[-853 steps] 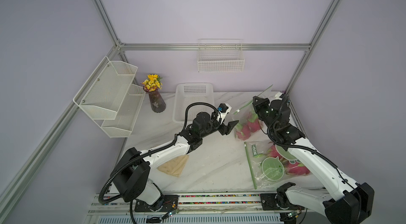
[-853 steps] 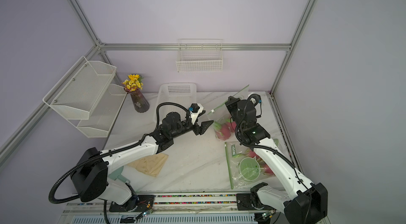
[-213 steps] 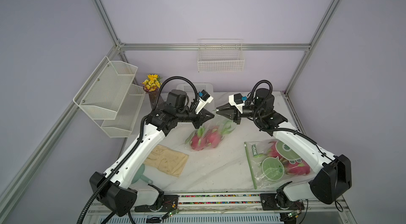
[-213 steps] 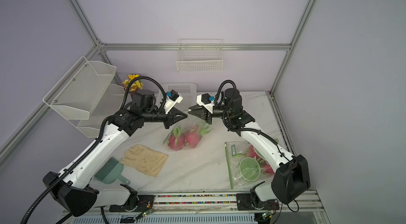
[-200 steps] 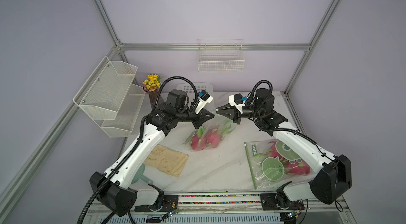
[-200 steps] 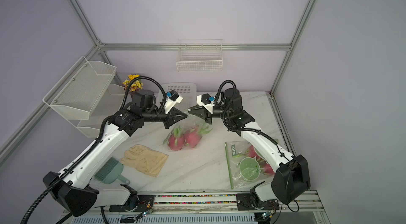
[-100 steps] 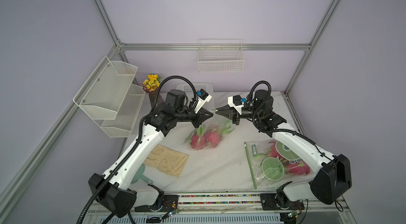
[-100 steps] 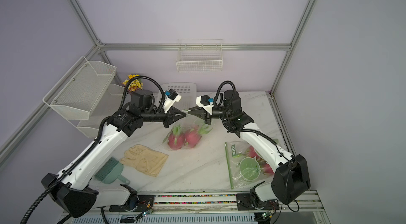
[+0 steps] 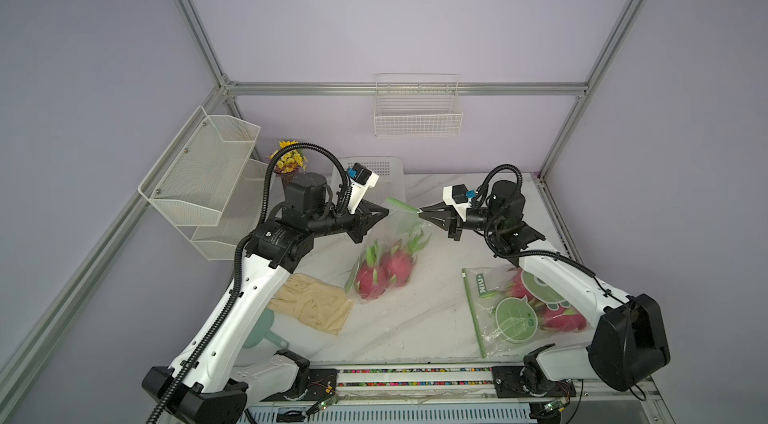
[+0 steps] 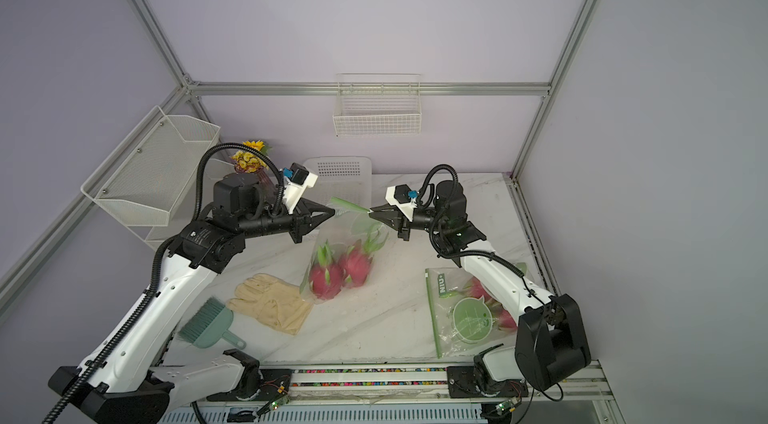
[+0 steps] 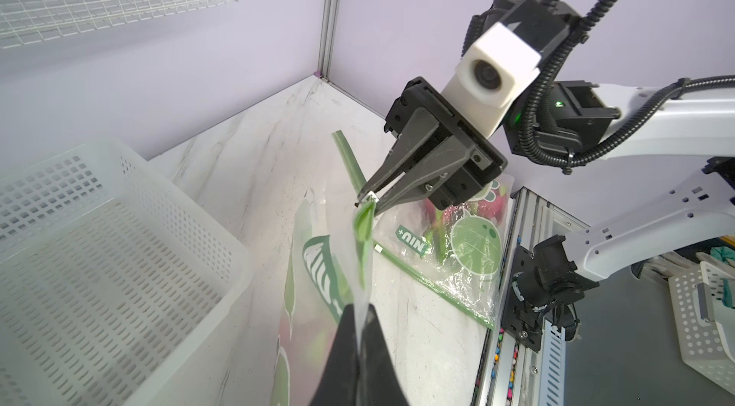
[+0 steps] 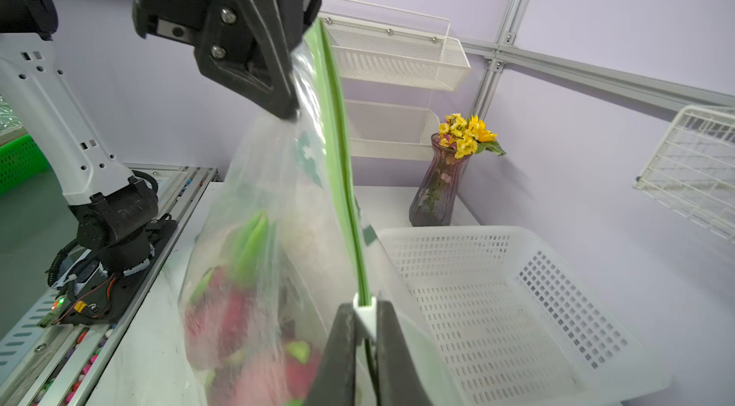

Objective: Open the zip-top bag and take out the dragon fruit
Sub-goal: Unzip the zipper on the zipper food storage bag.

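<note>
— Where are your arms?
— Both are raised, wrists roughly level, and they meet tip to tip at the top of the zip-top bag (image 9: 388, 253).
— And the jaws?
— My left gripper (image 9: 384, 212) is clamped on the bag's upper film. My right gripper (image 9: 422, 213) pinches the white slider (image 12: 365, 314) on its top edge.

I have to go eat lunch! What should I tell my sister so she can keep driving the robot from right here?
Left gripper: jaws shut on the clear plastic zip-top bag just below its top edge.
Right gripper: jaws shut on the small white zip slider on the bag's green zip strip.
Things: bag held up by its top between both arms, two magenta-pink dragon fruit still inside. A second printed zip-top bag with more fruit lies flat under the right arm.
Done: bag gripped and raised; zip opening unclear.
Left: finish unzipping, take the fruit out.
</note>
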`<control>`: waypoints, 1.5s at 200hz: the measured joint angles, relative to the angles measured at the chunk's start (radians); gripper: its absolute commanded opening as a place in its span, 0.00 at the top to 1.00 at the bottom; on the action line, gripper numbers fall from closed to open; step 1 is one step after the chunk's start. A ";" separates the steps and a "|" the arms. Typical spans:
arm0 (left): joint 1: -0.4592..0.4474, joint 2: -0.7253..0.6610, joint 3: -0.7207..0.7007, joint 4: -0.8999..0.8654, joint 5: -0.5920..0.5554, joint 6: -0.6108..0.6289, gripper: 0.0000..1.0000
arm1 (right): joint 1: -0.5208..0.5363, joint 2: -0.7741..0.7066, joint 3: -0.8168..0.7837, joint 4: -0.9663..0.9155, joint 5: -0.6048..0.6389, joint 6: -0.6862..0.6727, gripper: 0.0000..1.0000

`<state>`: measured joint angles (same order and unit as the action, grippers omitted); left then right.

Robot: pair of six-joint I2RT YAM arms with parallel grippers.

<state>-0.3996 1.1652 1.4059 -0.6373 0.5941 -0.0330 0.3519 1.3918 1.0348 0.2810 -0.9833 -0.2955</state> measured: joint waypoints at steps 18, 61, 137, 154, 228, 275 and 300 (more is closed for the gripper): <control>0.000 -0.018 0.000 -0.016 0.000 0.002 1.00 | -0.025 -0.016 -0.020 0.009 -0.002 0.005 1.00; 0.004 -0.024 0.036 -0.060 -0.039 0.020 1.00 | -0.100 -0.082 -0.086 0.034 -0.014 0.024 1.00; 0.013 -0.024 0.126 -0.124 -0.098 0.048 1.00 | -0.196 -0.097 -0.179 0.138 -0.055 0.086 1.00; 0.016 -0.023 0.134 -0.136 -0.107 0.054 1.00 | -0.212 -0.098 -0.197 0.152 -0.054 0.091 1.00; 0.023 -0.018 0.144 -0.126 -0.063 0.050 1.00 | -0.254 -0.132 -0.203 0.172 -0.064 0.140 1.00; 0.031 -0.008 0.041 0.009 0.025 -0.011 1.00 | -0.267 -0.235 -0.203 0.174 0.011 0.220 1.00; 0.012 0.024 -0.037 0.113 0.076 -0.058 1.00 | -0.267 -0.285 -0.203 0.177 0.027 0.259 1.00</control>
<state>-0.3874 1.1893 1.3685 -0.5240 0.6704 -0.0914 0.0849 1.1072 0.8314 0.4576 -0.9562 -0.0360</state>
